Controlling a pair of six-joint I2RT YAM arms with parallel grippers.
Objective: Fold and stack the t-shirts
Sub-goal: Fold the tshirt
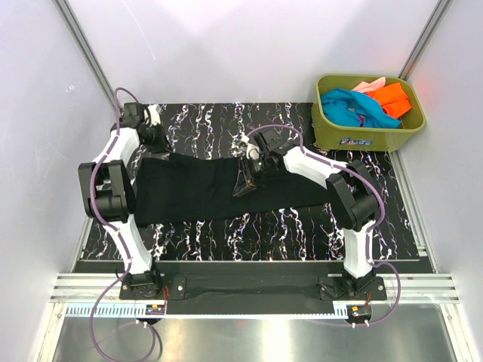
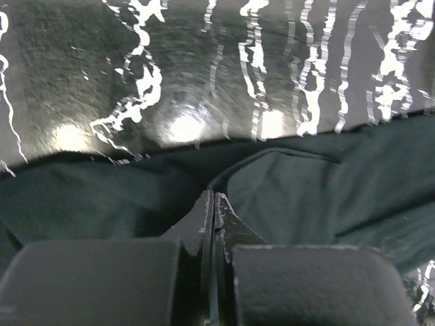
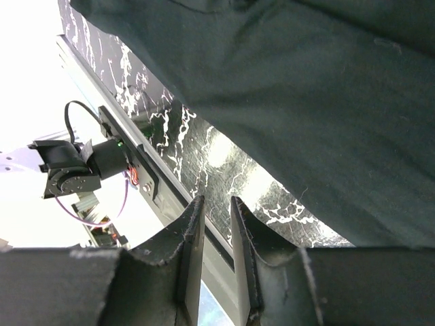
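Black t-shirt (image 1: 196, 188) lies stretched across the surface (image 1: 256, 230), with bare strips along its near and far edges; left pincer (image 2: 213, 198) pressed together at its far-left edge, cloth caught or not I cannot tell; right pincer (image 3: 216, 204) slightly apart over its middle; green tub (image 1: 355, 139) far right.

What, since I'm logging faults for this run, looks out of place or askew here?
Only the black t-shirt: it lies on the table in a long, mostly smooth band, slightly creased near its far-left edge. The other tees sit crumpled in the green tub, none folded. No damage or spill shows.
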